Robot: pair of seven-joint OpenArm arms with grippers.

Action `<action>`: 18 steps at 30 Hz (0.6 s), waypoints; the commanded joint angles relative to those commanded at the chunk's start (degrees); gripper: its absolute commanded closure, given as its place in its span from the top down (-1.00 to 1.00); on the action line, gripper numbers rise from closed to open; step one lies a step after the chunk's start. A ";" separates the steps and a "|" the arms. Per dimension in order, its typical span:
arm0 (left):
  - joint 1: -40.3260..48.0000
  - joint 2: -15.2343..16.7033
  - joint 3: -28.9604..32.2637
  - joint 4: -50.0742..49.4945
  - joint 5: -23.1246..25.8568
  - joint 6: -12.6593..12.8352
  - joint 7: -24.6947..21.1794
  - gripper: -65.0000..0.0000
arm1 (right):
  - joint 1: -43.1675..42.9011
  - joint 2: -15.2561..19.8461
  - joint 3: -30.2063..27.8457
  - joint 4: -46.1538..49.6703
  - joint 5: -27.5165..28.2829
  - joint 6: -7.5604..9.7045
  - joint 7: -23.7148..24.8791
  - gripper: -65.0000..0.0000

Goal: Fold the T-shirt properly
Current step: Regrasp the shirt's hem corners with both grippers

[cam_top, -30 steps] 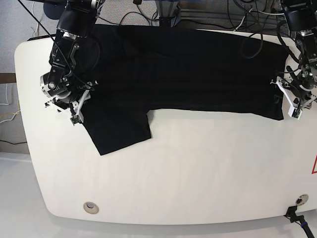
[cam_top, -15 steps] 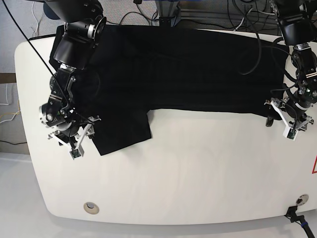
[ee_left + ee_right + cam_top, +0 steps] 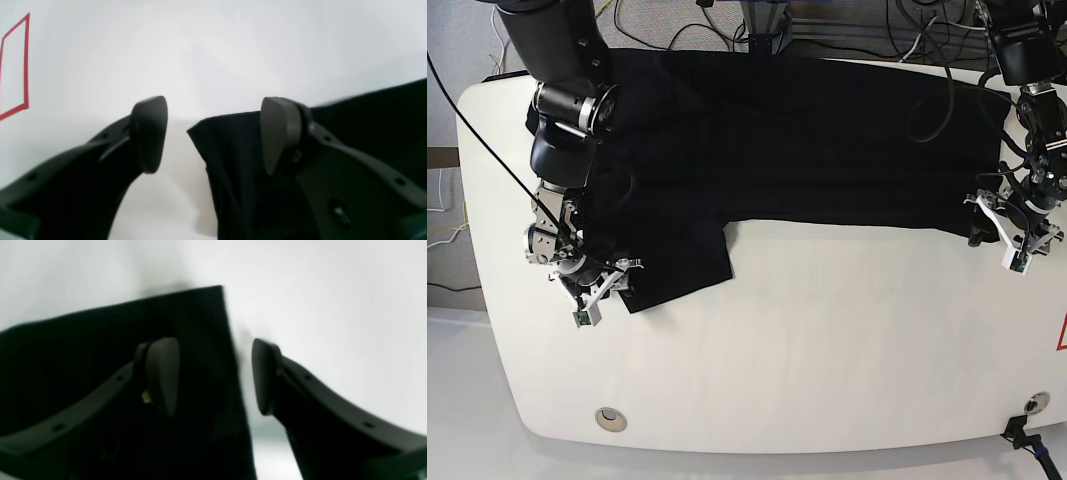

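Black T-shirt (image 3: 827,150) spread across the far part of the bench (image 3: 807,340), one sleeve projecting nearer; folding appears barely begun, with most folds remaining. Left end effector (image 3: 997,240) and right end effector (image 3: 609,292) stand wide at opposite edges, gripping nothing.

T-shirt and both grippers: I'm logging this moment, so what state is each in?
Black T-shirt: spread out on the table, one sleeve jutting toward the near side.
Left gripper: open, fingers on either side of a shirt corner.
Right gripper: open, fingers astride a shirt edge.
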 joint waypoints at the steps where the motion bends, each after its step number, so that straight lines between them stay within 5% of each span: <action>1: 0.00 0.00 0.00 0.00 0.00 0.00 0.00 0.22 | 0.00 0.35 0.00 -0.70 0.00 -0.18 0.09 0.04; 18: -0.26 0.00 -0.18 -3.34 0.09 0.09 0.00 0.22 | -2.20 -3.52 0.00 -0.18 0.00 0.18 -0.18 -0.08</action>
